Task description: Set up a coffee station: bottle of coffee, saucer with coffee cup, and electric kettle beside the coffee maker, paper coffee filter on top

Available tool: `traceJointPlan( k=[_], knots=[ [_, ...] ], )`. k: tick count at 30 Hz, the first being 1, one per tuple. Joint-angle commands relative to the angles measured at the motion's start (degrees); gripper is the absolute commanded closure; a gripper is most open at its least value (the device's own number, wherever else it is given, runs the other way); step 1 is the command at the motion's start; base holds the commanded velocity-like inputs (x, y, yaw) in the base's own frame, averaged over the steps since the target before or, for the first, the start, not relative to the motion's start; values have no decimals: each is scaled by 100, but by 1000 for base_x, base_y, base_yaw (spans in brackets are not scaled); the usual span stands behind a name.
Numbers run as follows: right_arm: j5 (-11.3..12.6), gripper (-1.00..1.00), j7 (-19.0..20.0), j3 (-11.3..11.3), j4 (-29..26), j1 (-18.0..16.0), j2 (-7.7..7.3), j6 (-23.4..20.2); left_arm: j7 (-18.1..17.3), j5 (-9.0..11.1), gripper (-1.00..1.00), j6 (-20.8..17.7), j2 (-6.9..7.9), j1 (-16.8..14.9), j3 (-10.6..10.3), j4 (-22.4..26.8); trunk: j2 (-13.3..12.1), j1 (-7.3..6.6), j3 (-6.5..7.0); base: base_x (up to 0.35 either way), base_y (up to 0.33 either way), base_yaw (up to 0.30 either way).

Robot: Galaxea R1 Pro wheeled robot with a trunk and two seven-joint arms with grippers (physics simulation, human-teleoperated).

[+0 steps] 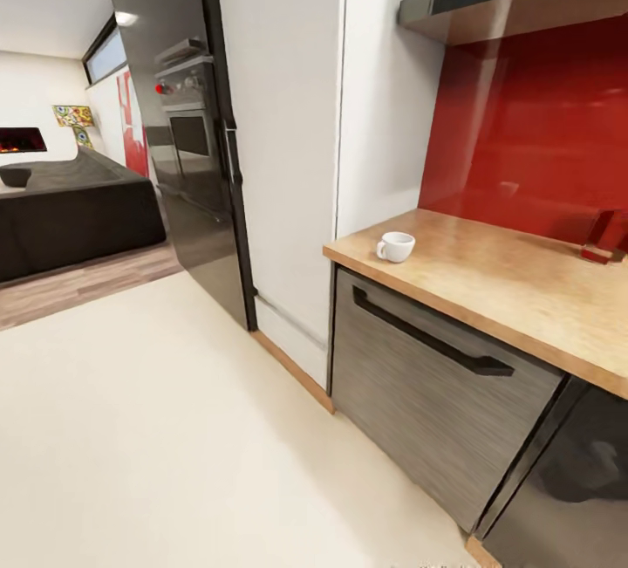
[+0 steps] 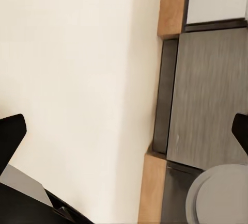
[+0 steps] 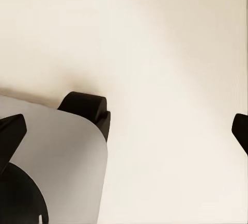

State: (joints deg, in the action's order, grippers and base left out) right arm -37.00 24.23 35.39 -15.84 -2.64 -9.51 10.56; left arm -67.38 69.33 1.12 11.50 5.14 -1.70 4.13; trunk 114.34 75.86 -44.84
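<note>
Head view showed one coffee cup [image 1: 396, 246] sitting near the end of the kitchen countertop [image 1: 515, 289], beside the tall white cabinet [image 1: 283, 132]. One cup, no saucer yet. Both wrist views looked down at the floor [image 1: 157, 428], with each gripper's fingers spread wide, holding nothing. I guessed the robot was driving over; next it needed to reach that cup.
</note>
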Motion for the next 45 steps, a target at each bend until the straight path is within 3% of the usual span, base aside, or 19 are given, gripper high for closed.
traceJointPlan(
  k=[1, 9, 29, 32, 33, 34, 35, 37, 38, 41, 45],
  knots=[
    [-53, -100, 29, 48, 2, -7, 2, 25, -3, 19, -100, 11, 1, 5, -19, 13, 2, 0, -4, 6, 4, -277],
    [-53, -100, 29, 48, 1, -2, 2, 25, -3, 19, -100, 11, 1, 5, -23, 13, 2, 0, -4, 83, 72, -202],
    [-53, -100, 39, 59, 2, 6, -7, 14, -3, 19, -100, 11, 1, 5, -20, 15, 2, 0, -4, 110, 229, -8],
    [-3, -100, 62, 83, -429, -61, 19, 15, 1, 23, -100, 14, 1, 5, -15, 9, 2, 0, -4, 0, 16, 0],
    [6, -100, 110, 73, -1210, -237, 352, -22, 3, 24, -100, 14, 1, 5, -13, 9, 2, 0, -4, 0, 4, 0],
    [7, -100, 123, 72, -1365, -274, 440, -30, 4, 23, -100, 15, 1, 5, -12, 7, 2, 0, -4, 0, 3, 0],
    [9, -100, 196, 66, -1664, -332, 619, -42, 4, 23, -100, 15, 1, 5, -11, 6, 2, 0, -4, 0, 2, 0],
    [12, -100, 356, 63, -1979, -374, 796, -51, 5, 23, -100, 17, 1, 5, -9, 4, 2, 0, -4, 0, 1, 0],
    [14, -100, 612, 60, -2334, -400, 970, -69, 5, 23, -100, 18, 1, 5, -8, 2, 2, 0, -4, 0, 0, 0],
    [15, -100, 1157, 58, -2934, -424, 1213, -230, 5, 22, -100, 19, 1, 5, -1, 1, 2, 0, -4, 0, 0, 0],
    [19, -100, 2092, -42, -3780, -444, 1438, -828, 5, 24, -100, 16, 6, 5, 12, 0, 2, 0, -4, 0, 0, 0]
  ],
)
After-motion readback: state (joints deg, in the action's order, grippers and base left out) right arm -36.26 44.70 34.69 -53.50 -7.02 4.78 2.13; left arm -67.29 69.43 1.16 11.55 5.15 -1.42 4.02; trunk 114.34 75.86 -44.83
